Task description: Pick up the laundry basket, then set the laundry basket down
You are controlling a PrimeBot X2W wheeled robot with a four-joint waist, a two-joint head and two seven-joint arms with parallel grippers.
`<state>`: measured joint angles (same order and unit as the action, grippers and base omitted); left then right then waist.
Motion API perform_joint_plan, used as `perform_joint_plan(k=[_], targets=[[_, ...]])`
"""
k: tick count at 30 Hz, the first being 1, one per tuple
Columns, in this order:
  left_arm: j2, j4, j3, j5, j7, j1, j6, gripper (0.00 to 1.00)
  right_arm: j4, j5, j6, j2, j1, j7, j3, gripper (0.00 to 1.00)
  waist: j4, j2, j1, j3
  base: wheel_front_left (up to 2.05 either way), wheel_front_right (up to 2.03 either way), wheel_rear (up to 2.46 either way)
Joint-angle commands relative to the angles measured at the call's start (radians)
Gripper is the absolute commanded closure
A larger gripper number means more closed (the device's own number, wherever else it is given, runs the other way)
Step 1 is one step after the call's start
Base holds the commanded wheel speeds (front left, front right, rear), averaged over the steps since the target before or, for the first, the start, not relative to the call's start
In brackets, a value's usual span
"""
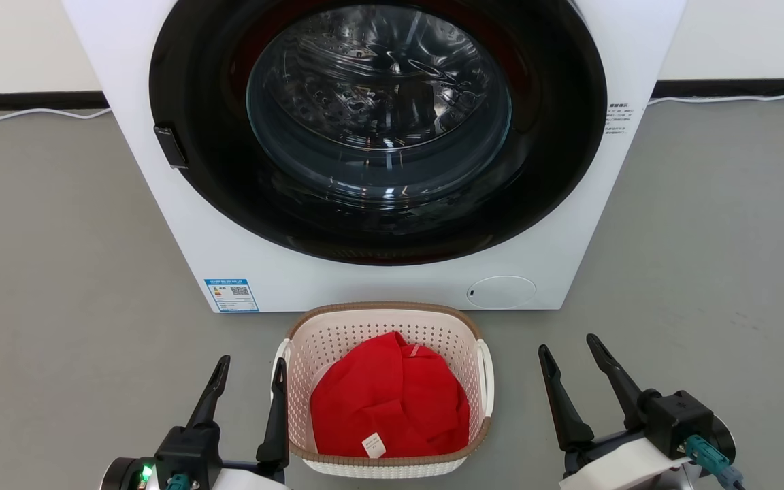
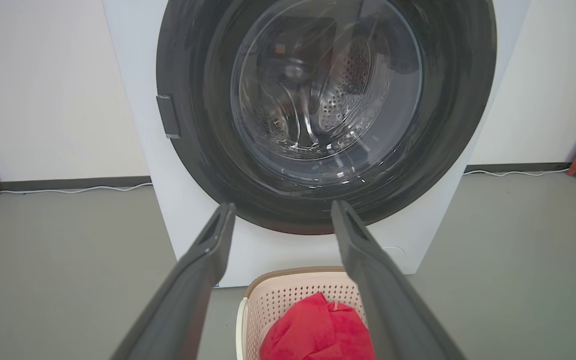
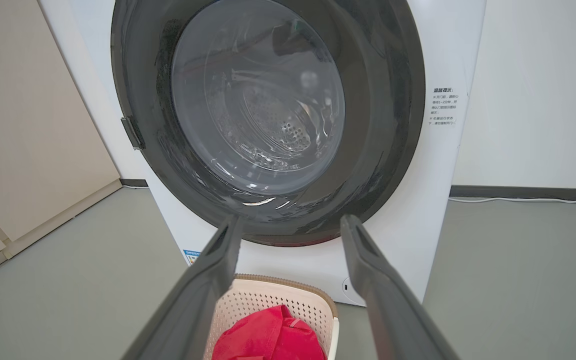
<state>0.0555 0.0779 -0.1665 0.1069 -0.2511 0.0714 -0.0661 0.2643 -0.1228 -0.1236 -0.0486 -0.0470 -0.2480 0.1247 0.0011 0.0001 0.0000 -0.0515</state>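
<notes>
1. Nearest, at the lower left of the head view, the left pincer has its two dark fingers spread wide and holds nothing. Its inner finger only overlaps the basket's left handle in this view; it is still well above the basket.
2. At the lower right, the right pincer is likewise spread and empty. A strip of bare floor separates it from the right handle.
3. An uneven start is the first risk. If the left side closes or pushes before the right arrives, the light basket would probably slide or turn on the floor, spoiling the second grasp.
4. Between the two pincers, the laundry basket stands upright on the floor, not yet lifted, just in front of the washing machine.
5. The handles look thin and smooth. A finger that closes beside a handle rather than around it would likely slip, and lifting by one side alone would tip the basket.
6. A red garment is heaped inside, below the rim. A strong tilt could spill it.
7. Farther back, the machine's round door is closed. The front panel is close behind the basket, so a lift that drifts forward could knock the rim against it.
</notes>
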Motion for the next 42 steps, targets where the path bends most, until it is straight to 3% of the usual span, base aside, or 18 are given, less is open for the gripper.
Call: perform_joint_plan(k=[1,24,42], targets=[[-0.005,-0.024,0.031,0.004,-0.011,-0.036,-0.010,0.00,-0.022,0.003,-0.007,-0.002,-0.036,-0.014,0.021,0.00,0.000,-0.0001,0.0000,0.001,0.00,0.00,0.00],[-0.005,-0.037,0.039,0.009,-0.011,-0.032,-0.018,0.00,-0.026,-0.012,-0.007,-0.002,-0.032,-0.014,0.023,0.00,0.000,-0.0001,0.0000,-0.021,0.00,0.00,0.00],[-0.005,0.001,0.061,0.030,-0.011,-0.213,0.005,0.00,-0.004,-0.022,-0.007,-0.002,-0.199,-0.014,-0.026,0.00,0.012,-0.0001,0.0000,-0.288,0.00,0.00,0.00]])
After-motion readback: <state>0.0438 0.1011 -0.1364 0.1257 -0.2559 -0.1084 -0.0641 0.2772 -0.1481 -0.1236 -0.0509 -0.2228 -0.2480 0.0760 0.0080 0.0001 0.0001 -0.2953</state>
